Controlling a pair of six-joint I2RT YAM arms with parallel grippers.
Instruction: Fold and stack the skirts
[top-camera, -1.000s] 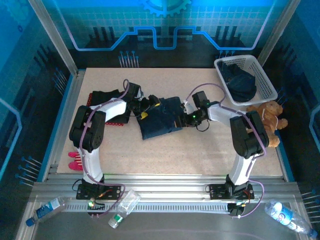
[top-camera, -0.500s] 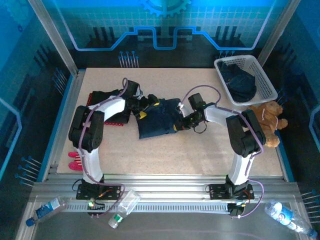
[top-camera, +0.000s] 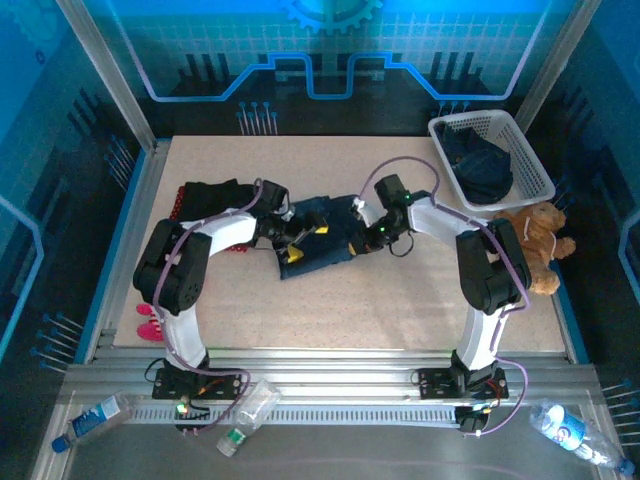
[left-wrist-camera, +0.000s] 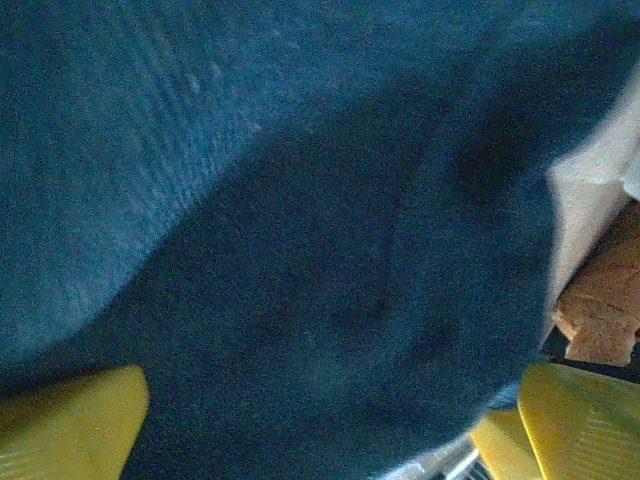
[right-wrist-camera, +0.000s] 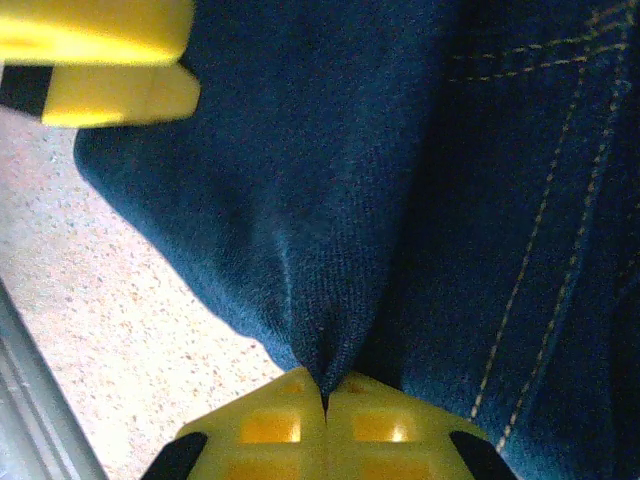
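Right wrist: denim skirt (right-wrist-camera: 400, 200) fold tight inside right tool (right-wrist-camera: 323, 395).

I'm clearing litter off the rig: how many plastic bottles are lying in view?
3: a blue-labelled bottle at the near-left corner, a clear bottle just right of it, a third bottle at the near-right corner. More may be hidden.

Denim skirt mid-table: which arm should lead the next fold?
Right, probably. The right gripper is shut on a pinch of the denim skirt. The left gripper is open, with the fabric lying ungripped between its fingers.
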